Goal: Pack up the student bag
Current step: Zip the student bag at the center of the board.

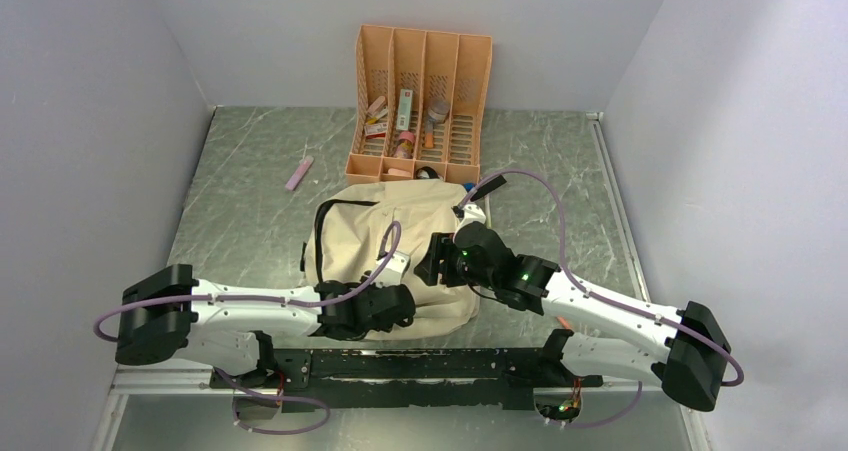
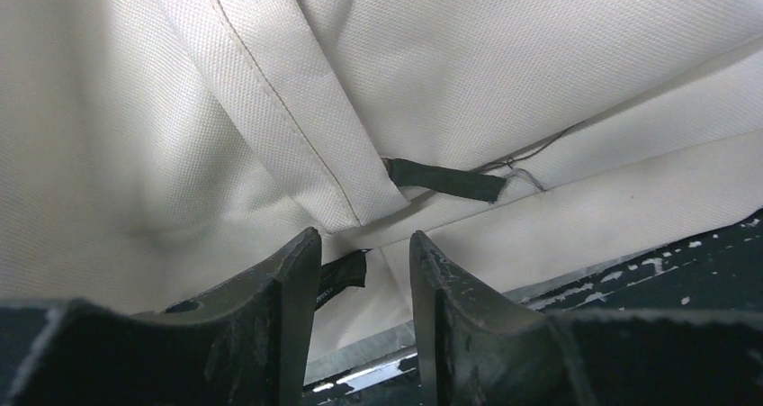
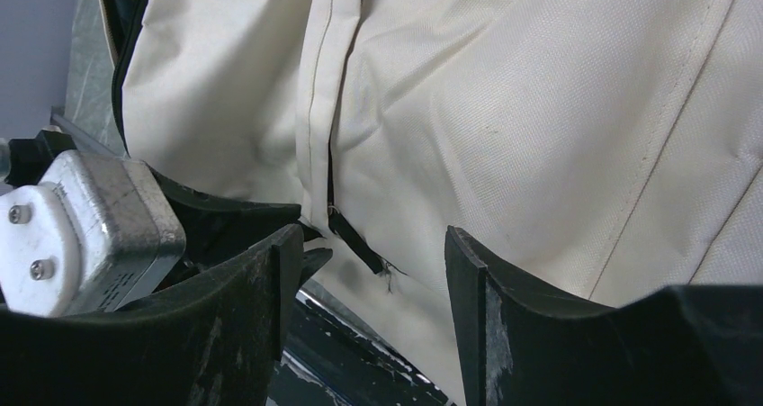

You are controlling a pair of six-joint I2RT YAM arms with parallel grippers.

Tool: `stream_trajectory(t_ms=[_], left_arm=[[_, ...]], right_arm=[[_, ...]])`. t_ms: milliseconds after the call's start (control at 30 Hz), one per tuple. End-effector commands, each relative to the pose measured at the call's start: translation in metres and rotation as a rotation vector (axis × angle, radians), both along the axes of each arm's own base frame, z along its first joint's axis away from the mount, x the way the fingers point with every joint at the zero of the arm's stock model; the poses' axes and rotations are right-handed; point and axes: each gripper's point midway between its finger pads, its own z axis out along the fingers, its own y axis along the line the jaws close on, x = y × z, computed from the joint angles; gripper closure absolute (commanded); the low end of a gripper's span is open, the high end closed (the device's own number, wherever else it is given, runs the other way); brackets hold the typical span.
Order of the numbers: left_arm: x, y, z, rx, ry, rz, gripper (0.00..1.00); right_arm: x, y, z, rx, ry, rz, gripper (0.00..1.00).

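Cream student bag (image 1: 400, 221) lies flat mid-table, long axis running away from the arms toward the orange desk organiser (image 1: 420, 101). L gripper sits at its near hem, R gripper hovers over its right side. L gripper (image 2: 364, 244): jaws part-open, nothing pinched, black tab (image 2: 445, 181) just ahead. R gripper (image 3: 369, 239): jaws wide, empty, fabric just beyond.

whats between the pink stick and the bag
Nothing. In the top view, only bare table lies between the pink stick and the bag.
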Motion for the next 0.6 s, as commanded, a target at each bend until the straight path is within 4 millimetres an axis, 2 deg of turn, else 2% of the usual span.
stream_trajectory(t_ms=[0,267,567], left_arm=[[0.009,-0.001,0.0,-0.008,-0.036,0.017,0.56],[0.01,0.005,-0.007,0.018,-0.032,0.022,0.63],[0.011,0.012,-0.008,0.026,-0.037,0.039,0.81]], right_arm=[[0.001,-0.002,0.003,0.012,-0.004,-0.018,0.37],[0.001,-0.001,0.002,0.015,0.002,-0.017,0.37],[0.001,-0.001,0.0,0.014,0.005,-0.02,0.37]])
